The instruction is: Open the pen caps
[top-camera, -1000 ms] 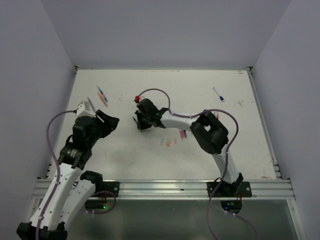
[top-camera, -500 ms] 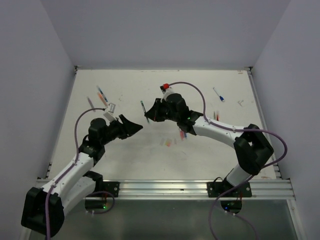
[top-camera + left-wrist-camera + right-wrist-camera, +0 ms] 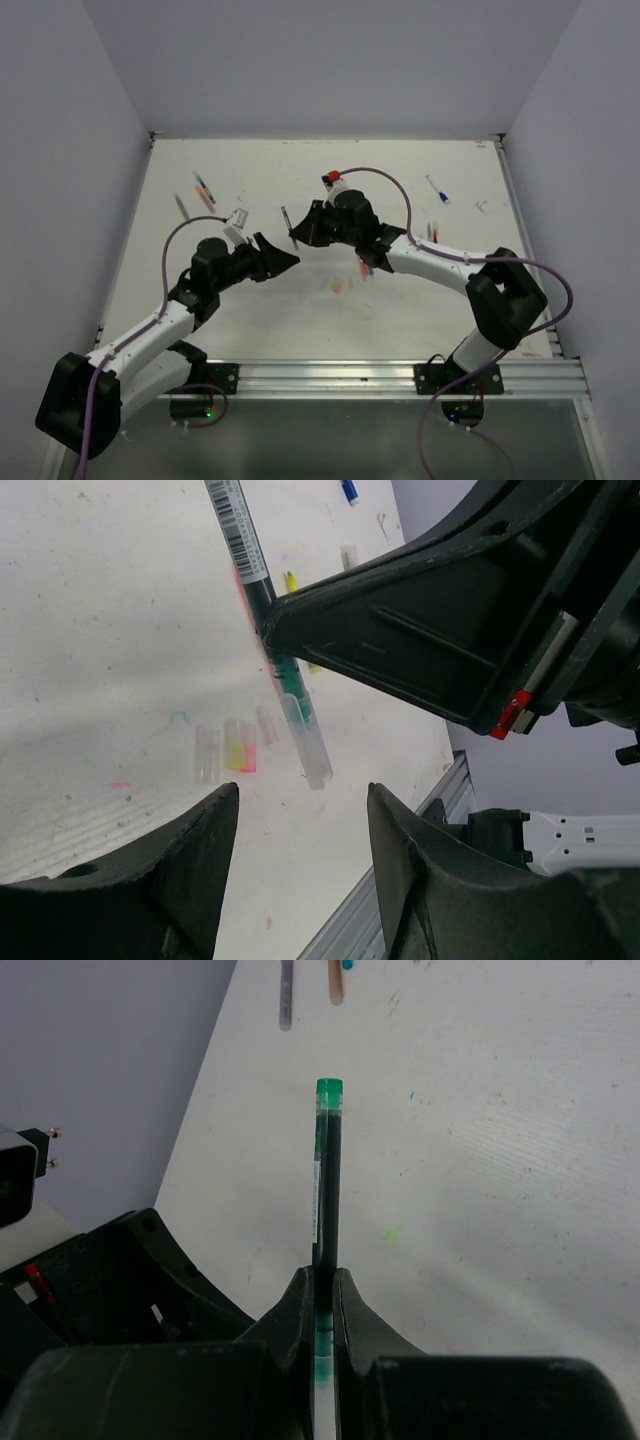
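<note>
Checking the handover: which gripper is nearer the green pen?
Right. The right gripper is shut on the green pen; the left gripper is open, apart from it, facing its clear-capped end.

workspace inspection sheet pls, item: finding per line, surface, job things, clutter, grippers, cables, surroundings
surface: white table, flecked with ink marks
job's things: green pen with clear cap on; loose caps lying mid-table; other pens scattered far left and far right
clutter: nothing seen
grippers: right gripper shut on the green pen; left gripper open, by the capped end, not touching
cables: purple cables, one along each arm
surroundings: pale walls on three sides; metal rail at the near edge
</note>
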Controlling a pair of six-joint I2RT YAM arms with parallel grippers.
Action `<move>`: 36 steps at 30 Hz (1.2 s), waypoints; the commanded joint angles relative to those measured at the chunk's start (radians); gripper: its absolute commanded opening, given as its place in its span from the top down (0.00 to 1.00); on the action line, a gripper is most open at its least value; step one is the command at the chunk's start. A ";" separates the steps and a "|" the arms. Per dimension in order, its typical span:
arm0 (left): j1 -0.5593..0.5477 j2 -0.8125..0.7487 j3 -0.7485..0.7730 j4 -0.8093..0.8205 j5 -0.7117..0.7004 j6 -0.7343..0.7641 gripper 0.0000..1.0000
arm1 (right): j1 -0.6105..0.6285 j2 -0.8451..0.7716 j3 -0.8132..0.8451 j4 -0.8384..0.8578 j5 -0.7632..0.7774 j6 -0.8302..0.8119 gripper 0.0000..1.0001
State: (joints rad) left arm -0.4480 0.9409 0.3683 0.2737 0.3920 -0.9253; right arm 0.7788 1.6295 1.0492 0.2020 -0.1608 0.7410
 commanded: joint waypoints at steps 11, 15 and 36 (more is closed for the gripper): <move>-0.035 0.027 0.008 0.078 -0.030 -0.052 0.45 | 0.022 -0.065 -0.058 0.073 -0.028 0.035 1.00; -0.047 0.051 0.007 0.087 -0.036 -0.061 0.45 | 0.030 -0.065 -0.058 0.082 -0.028 0.041 1.00; -0.066 0.064 0.000 0.062 -0.048 -0.021 1.00 | 0.034 -0.027 -0.025 0.059 -0.063 0.012 0.85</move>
State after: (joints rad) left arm -0.5053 1.0237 0.3618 0.3233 0.3527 -0.9985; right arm 0.8089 1.6073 0.9924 0.2527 -0.1841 0.7738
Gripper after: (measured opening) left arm 0.062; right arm 0.122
